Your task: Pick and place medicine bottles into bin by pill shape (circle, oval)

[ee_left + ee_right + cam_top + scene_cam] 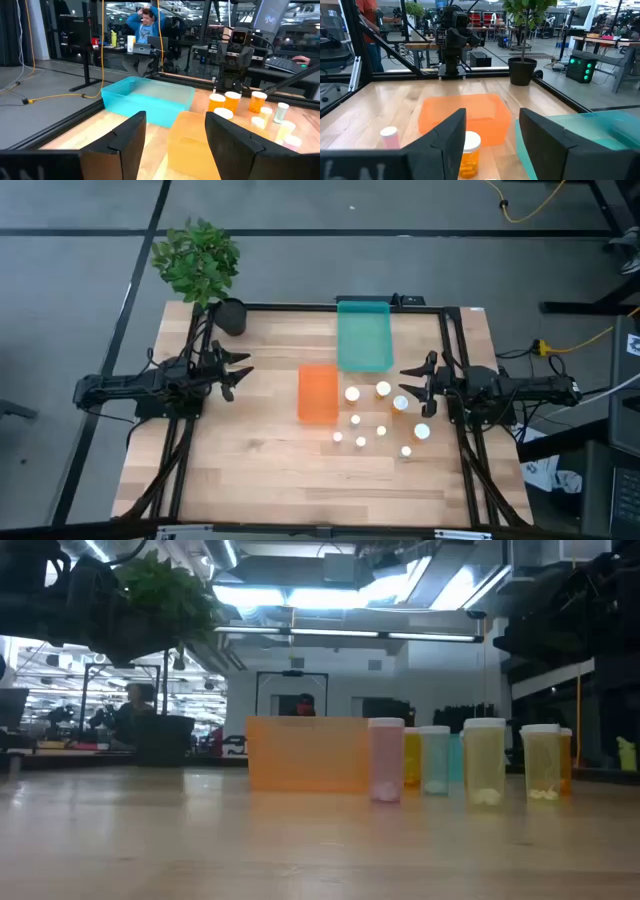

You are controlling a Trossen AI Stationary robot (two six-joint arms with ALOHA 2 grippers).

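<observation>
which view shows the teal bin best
The high view: the whole teal bin shows from above, beside the orange bin. The left wrist view gives it nearly whole at an angle. The right wrist view catches only part of it. In the low view it is hidden behind the bottles.

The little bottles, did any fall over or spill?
No, nothing stands out. The medicine bottles all stand upright with caps on, beside the orange bin and the teal bin. No pills lie loose.
</observation>
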